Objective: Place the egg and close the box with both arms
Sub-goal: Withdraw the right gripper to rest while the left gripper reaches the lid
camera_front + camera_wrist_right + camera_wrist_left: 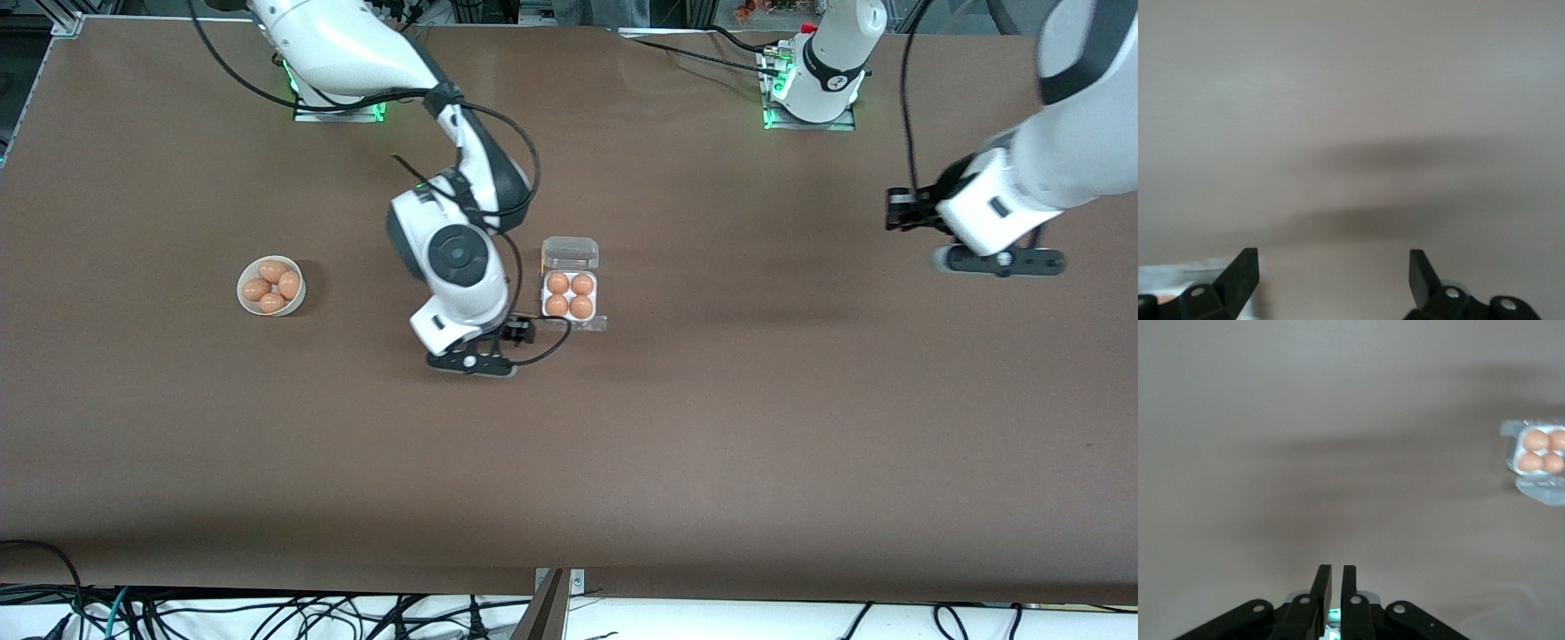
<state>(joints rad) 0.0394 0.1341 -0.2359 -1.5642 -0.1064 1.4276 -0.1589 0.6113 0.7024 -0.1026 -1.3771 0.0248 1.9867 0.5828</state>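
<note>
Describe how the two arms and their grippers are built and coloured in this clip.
Both arms are glossy white jointed shells with black joint bands. The right arm has a round grey-black cap on its wrist and black cables looping along it; the left arm trails one too. The right gripper and left gripper are matt black, with flat fingers and silver screws. Green lights glow at the bases.

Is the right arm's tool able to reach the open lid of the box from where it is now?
Probably yes. The right tool is open beside the box, whose lid stands open; nothing lies between them. The left tool is moving, nearly shut, at its own end.
</note>
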